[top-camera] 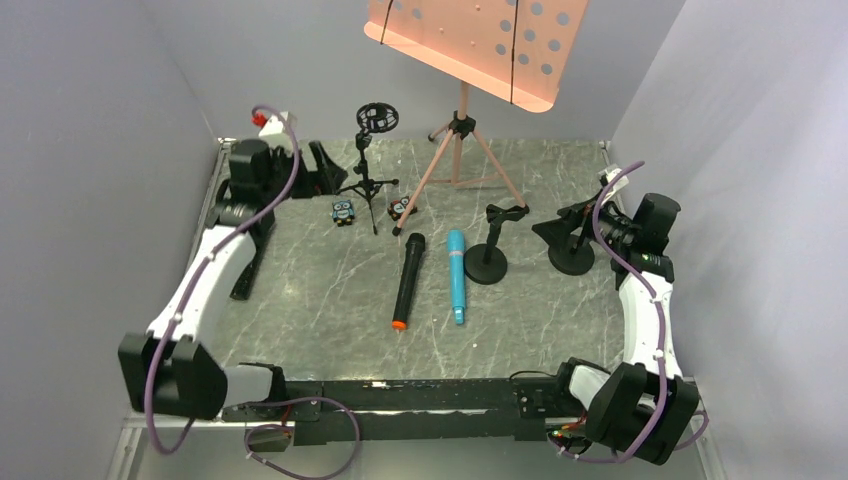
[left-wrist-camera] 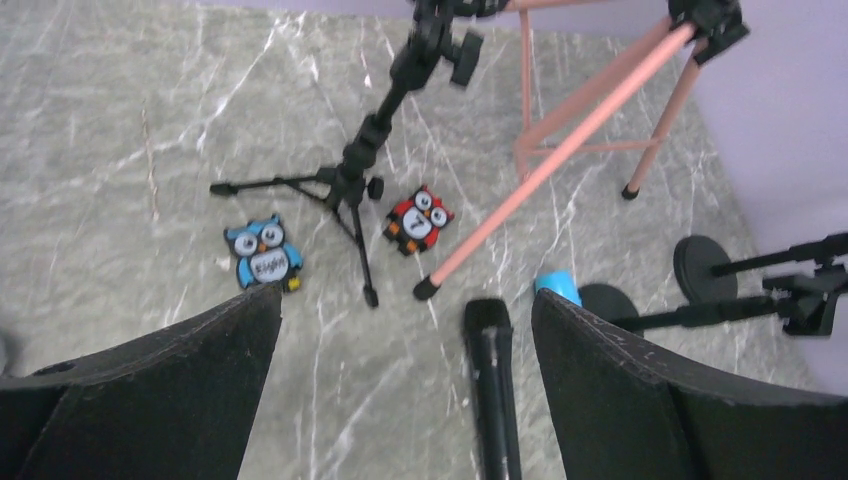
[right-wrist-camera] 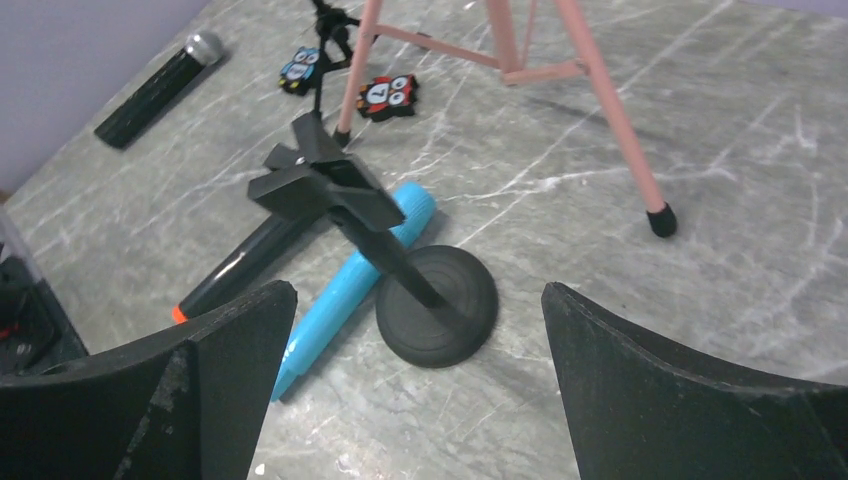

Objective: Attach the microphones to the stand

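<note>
**Microphones, three, all lying flat on the table, none on a stand.**
- Black microphone with orange end cap [top-camera: 406, 282]: mid-table, head toward the far side, orange cap toward the near edge.
- Turquoise microphone [top-camera: 457, 276]: just beside the first on its right, roughly parallel, not touching it. Its far end lies close by the clip stand's base; contact cannot be told.
- Black microphone with silver mesh head [right-wrist-camera: 160, 88]: by the left wall, well apart from the other two.

**Stands.**
- Clip stand [top-camera: 487, 262]: round black base, tilted post, empty clip on top, right of the turquoise microphone.
- Second round-base stand [top-camera: 572, 255]: further right, under the right gripper.
- Tripod stand [top-camera: 368, 170]: black, ring mount on top, far left-centre.
- Music stand [top-camera: 462, 130]: pink, three legs, at the far edge.

**Figurines.**
- Blue owl [top-camera: 343, 211] and red owl [top-camera: 402, 208], either side of the tripod stand's feet.

**Grippers.**
- Left gripper [left-wrist-camera: 405, 295]: fingers spread wide, holding nothing, raised at the far left.
- Right gripper [right-wrist-camera: 418, 290]: fingers spread wide, holding nothing, facing the clip stand.

**Surface.**
- Table [top-camera: 300, 300]: grey marble pattern.
</note>
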Available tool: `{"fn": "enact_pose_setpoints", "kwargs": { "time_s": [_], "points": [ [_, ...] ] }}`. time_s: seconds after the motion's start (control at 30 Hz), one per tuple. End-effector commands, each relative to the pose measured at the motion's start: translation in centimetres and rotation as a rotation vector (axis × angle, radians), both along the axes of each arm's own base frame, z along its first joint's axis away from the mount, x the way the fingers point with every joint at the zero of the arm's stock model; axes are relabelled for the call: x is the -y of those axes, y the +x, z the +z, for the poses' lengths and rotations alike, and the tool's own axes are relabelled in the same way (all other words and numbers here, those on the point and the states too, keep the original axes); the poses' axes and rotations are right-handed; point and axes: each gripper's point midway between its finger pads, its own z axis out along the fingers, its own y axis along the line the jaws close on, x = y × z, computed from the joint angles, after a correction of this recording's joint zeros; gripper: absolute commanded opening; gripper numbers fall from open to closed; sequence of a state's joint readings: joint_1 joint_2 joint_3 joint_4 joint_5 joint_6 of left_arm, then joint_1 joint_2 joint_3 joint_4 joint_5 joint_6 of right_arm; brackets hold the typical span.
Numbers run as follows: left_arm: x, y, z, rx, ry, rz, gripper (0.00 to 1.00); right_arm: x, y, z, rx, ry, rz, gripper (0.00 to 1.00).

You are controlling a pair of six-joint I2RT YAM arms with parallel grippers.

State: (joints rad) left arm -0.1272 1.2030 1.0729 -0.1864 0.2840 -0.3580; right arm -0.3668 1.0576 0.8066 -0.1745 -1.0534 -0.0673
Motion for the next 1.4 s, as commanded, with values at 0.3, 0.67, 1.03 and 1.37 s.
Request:
{"fn": "enact_pose_setpoints", "kwargs": {
  "time_s": [0.3,0.67,1.03,1.37],
  "points": [
    [4.3,8.0,-1.2,0.146,0.091,-0.311,0.75,-1.9,-1.3,2.5,0.132,-0.042,0.150,1.00],
    [5.1,12.7,-4.2,0.294,0.100,-0.325,0.55,-1.7,-1.1,2.3,0.128,-0.048,0.140,1.00],
    [6.9,15.5,-4.1,0.373,0.135,-0.308,0.48,-1.6,-0.9,2.0,0.120,-0.057,0.132,1.00],
    [7.2,16.3,-5.0,0.390,0.177,-0.268,0.32,-1.5,-0.8,1.9,0.116,-0.061,0.133,1.00]
  ]
}}
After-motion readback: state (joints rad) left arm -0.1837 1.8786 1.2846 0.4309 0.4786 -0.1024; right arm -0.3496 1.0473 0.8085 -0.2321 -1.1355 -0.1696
